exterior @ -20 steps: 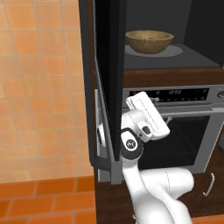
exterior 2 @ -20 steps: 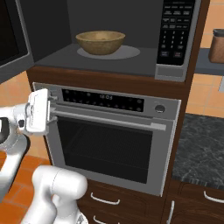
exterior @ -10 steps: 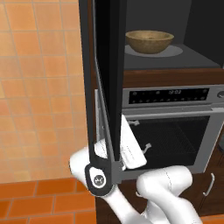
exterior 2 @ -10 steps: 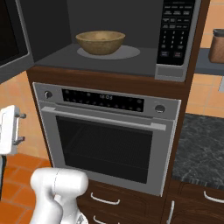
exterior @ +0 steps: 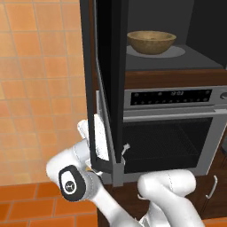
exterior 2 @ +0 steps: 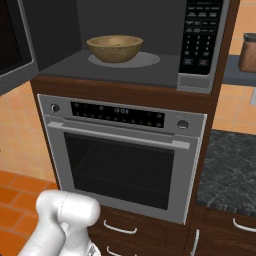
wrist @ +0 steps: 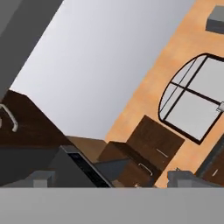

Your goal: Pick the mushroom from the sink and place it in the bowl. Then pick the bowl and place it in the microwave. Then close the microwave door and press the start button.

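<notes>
the bowl [exterior: 150,41] sits inside the microwave [exterior 2: 130,70] on the turntable plate [exterior 2: 142,60], well above the gripper [wrist: 111,179] and to the far side of the door [exterior: 108,84] from it. whether the mushroom lies in the bowl cannot be told. the door stands open, seen edge-on in the left base view, with the arm [exterior: 75,181] bent low behind its lower corner. in the hand view the two finger tips [wrist: 186,178] rise wide apart with nothing between them: jaws open, empty. judged step: closing the door. the door is a stiff glass panel in a grey frame, hinged, likely light to swing but smooth; a flat push against its outer face near the free edge should serve better than a pinch. the oven [exterior 2: 125,165] lies below the microwave, beside the gripper's level.
</notes>
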